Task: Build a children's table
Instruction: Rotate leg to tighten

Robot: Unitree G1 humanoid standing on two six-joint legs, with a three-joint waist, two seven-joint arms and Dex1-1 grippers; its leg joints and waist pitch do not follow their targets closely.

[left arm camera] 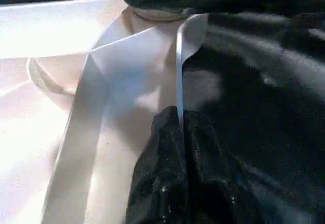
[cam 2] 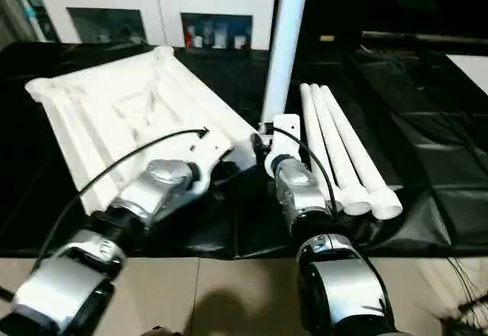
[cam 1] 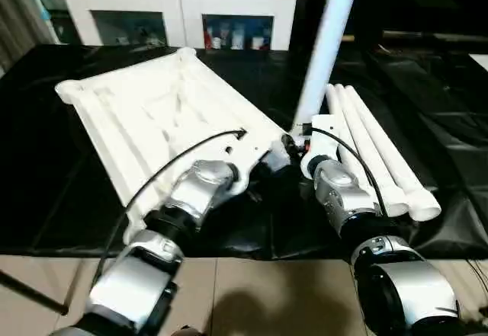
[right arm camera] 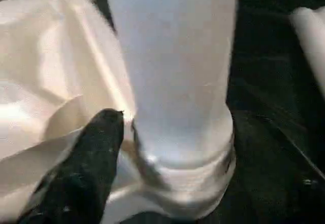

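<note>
The white tabletop (cam 1: 152,115) lies upside down on black sheeting, its ribbed underside facing up. One white leg (cam 1: 328,46) stands upright in the near right corner socket (right arm camera: 193,183). My right gripper (cam 1: 293,142) is at the base of this leg, shut on it; one black finger (right arm camera: 96,148) presses its side and the other is hidden behind the tube. My left gripper (left arm camera: 180,120) is shut on the thin rim of the tabletop just beside that corner. Three more legs (cam 1: 374,145) lie side by side to the right.
A white cabinet (cam 1: 179,1) with glass doors stands behind the work area. The black sheeting (cam 1: 46,184) covers a work table, with a tan floor strip (cam 1: 252,290) near me. A cable (cam 1: 175,161) loops over my left forearm.
</note>
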